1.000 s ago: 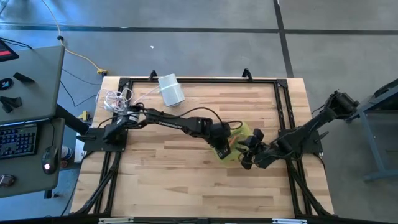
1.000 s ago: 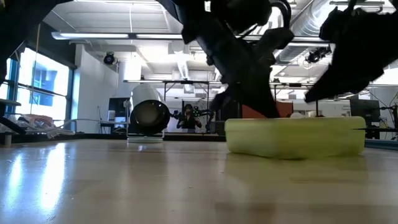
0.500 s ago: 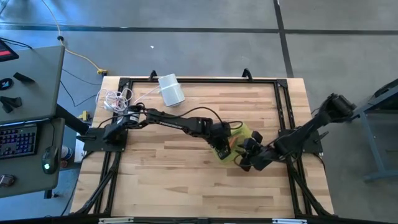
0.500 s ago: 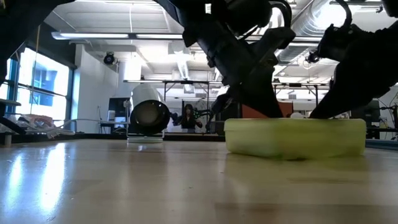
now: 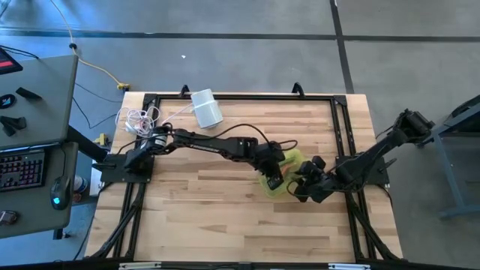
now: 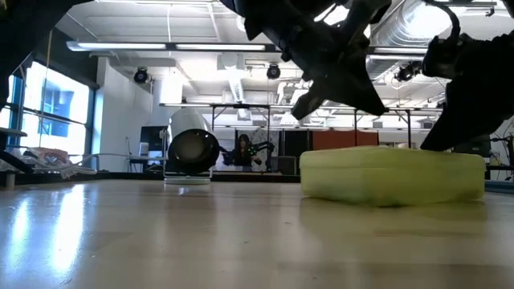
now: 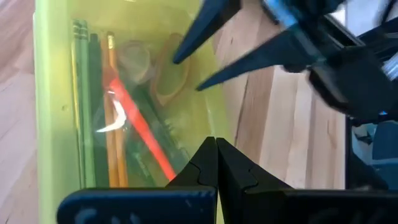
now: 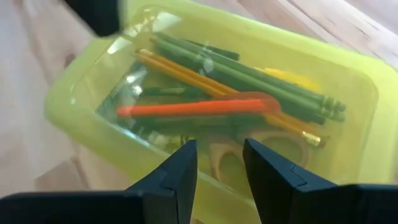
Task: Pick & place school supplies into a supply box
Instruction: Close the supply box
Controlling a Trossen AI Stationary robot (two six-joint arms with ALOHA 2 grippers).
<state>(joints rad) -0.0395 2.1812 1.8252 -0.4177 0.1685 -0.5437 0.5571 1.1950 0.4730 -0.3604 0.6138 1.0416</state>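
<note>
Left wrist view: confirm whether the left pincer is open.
No. The left pincer is shut, its fingers pressed together above the box.

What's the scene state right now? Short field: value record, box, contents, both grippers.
supply box: yellow-green case right of table centre, lid appears closed
contents: pens and pencils seen through the lid, green, yellow, one orange; scissors seen only in part
left gripper: shut, over the box, holding nothing
right gripper: open, at the box's near edge, holding nothing
white cylinder: on its side near the far edge of the table
white cord: coiled at the far left corner
</note>
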